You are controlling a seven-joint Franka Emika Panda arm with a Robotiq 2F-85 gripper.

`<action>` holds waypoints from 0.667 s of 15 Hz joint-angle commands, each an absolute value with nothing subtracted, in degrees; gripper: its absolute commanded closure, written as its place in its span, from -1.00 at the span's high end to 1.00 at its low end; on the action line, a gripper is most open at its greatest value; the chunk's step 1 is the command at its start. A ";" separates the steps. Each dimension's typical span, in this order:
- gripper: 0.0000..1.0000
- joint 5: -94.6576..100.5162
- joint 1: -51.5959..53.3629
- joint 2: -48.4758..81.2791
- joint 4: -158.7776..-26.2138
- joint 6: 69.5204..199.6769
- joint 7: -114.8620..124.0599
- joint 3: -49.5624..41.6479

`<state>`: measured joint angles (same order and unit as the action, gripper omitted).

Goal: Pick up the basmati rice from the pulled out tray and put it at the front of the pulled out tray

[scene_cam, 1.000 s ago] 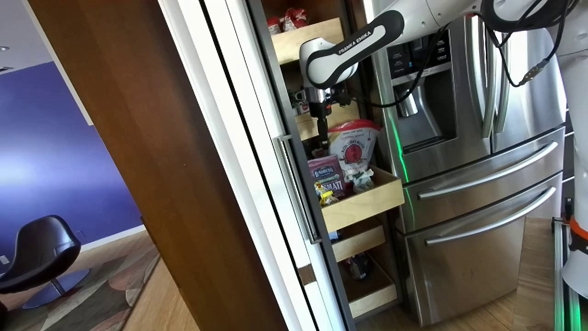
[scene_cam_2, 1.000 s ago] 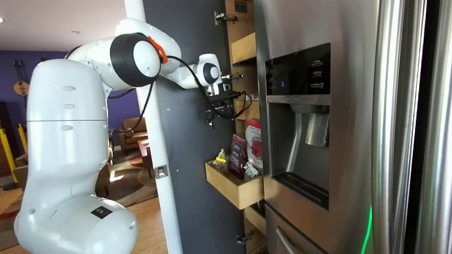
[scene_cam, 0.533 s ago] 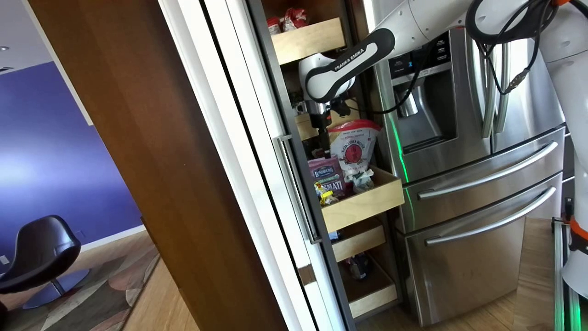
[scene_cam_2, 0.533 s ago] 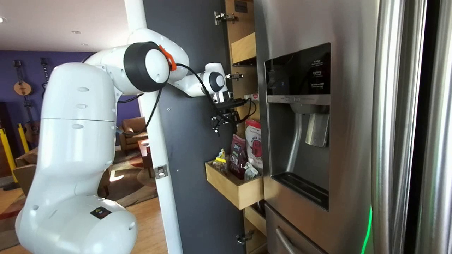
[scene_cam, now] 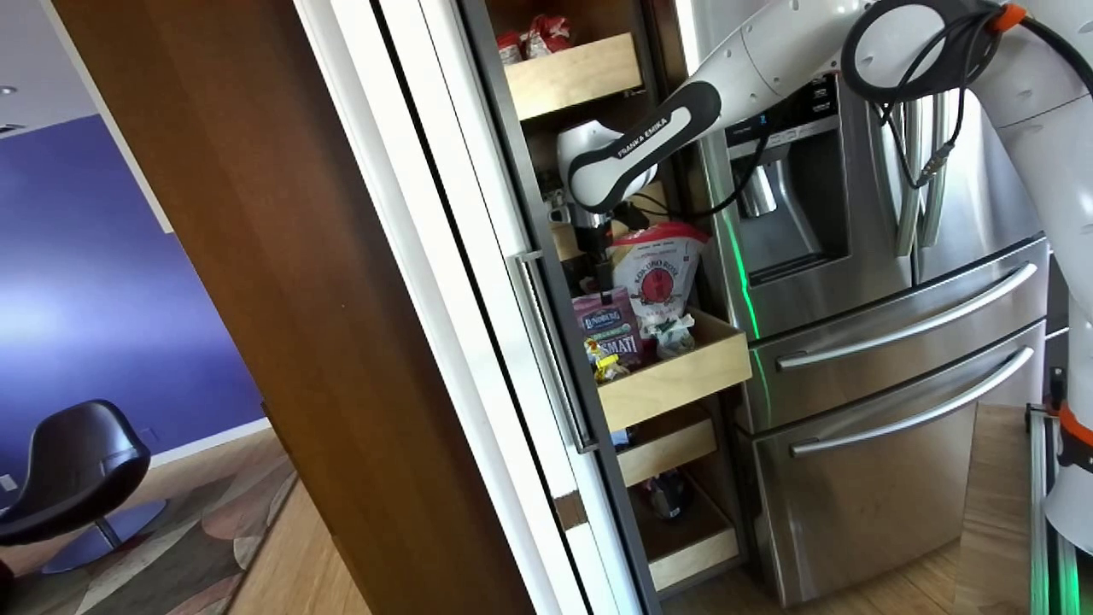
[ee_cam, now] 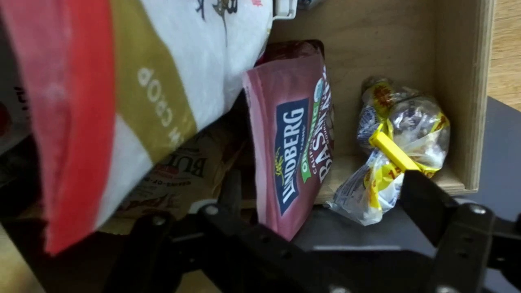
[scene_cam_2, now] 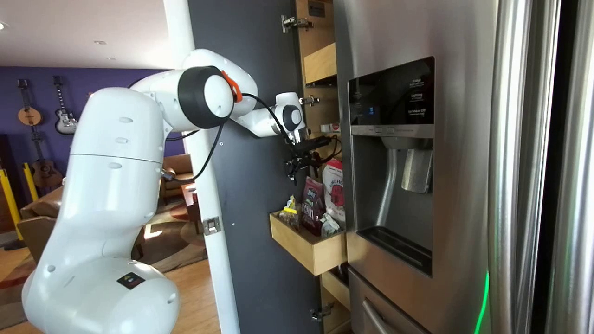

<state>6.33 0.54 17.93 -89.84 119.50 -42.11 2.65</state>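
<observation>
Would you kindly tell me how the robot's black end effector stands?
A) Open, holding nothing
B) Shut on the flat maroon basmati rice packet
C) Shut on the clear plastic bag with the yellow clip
A: in the wrist view the end effector has its fingers spread apart, with gaps either side of the flat maroon packet.

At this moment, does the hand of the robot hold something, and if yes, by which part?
The hand holds nothing: in the wrist view it is open, and the basmati rice is in the pulled out tray, not gripped.
</observation>
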 commanded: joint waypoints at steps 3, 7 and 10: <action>1.00 7.20 -0.44 21.08 -87.87 122.86 -44.80 3.15; 0.16 7.79 -0.13 22.29 -87.29 123.55 -43.54 2.92; -0.30 7.63 -0.02 22.25 -87.00 122.47 -42.55 2.83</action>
<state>6.48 0.15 21.39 -88.25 122.96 -43.71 2.65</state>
